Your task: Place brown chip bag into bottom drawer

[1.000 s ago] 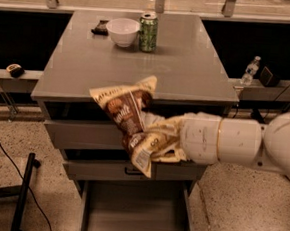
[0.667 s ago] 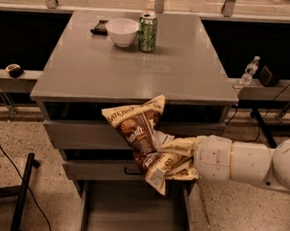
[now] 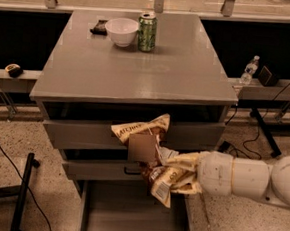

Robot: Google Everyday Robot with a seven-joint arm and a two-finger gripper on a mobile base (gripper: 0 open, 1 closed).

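Observation:
The brown chip bag [image 3: 149,155] is crinkly dark brown with tan-yellow edges. It hangs tilted in front of the two upper drawer fronts, its lower end over the back of the open bottom drawer [image 3: 127,216]. My gripper [image 3: 173,172] comes in from the right on a white arm and is shut on the bag's lower half. The bottom drawer is pulled out, a wide grey tray with a flat floor. The bag hides part of the middle drawer's handle.
On the grey cabinet top [image 3: 138,69] stand a white bowl [image 3: 121,31], a green can [image 3: 147,31] and a small dark object [image 3: 99,26]. A water bottle [image 3: 249,69] stands on a ledge at right. Cables and a black stand leg [image 3: 21,193] lie on the floor at left.
My gripper has moved down and to the right with the bag, from the cabinet top's front edge to in front of the middle drawer, above the open bottom drawer.

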